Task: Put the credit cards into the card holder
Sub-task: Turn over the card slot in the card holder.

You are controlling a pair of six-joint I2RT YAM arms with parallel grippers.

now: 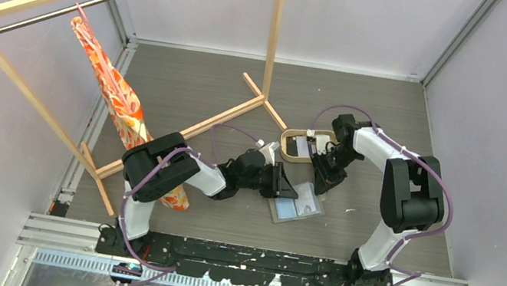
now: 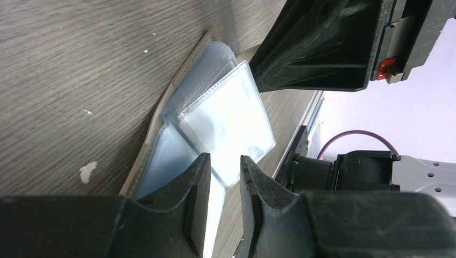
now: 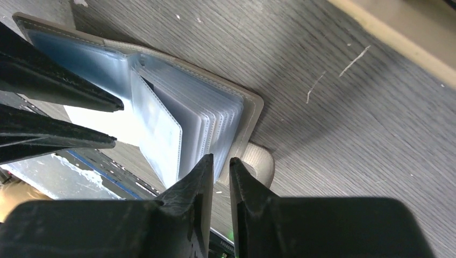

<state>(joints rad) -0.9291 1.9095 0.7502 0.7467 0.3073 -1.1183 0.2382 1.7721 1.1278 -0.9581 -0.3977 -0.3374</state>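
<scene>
The grey card holder (image 1: 289, 211) lies open on the table, its clear sleeves fanned up (image 3: 215, 118). My left gripper (image 1: 293, 190) stands over the holder's left half, jaws a narrow gap apart (image 2: 225, 157); the corner of one raised sleeve (image 2: 231, 123) reaches to that gap. My right gripper (image 1: 321, 186) is at the holder's far right corner, also slightly open (image 3: 220, 157), its tips at the sleeve edges beside the snap tab (image 3: 261, 164). A whitish credit card (image 1: 302, 146) lies in the oval tray (image 1: 285, 147). Whether the raised sleeve holds a card I cannot tell.
A wooden clothes rack (image 1: 273, 37) stands at the back left, its foot (image 1: 259, 91) reaching close to the tray. An orange patterned cloth (image 1: 114, 96) hangs from its rail down beside the left arm. Grey walls close in both sides.
</scene>
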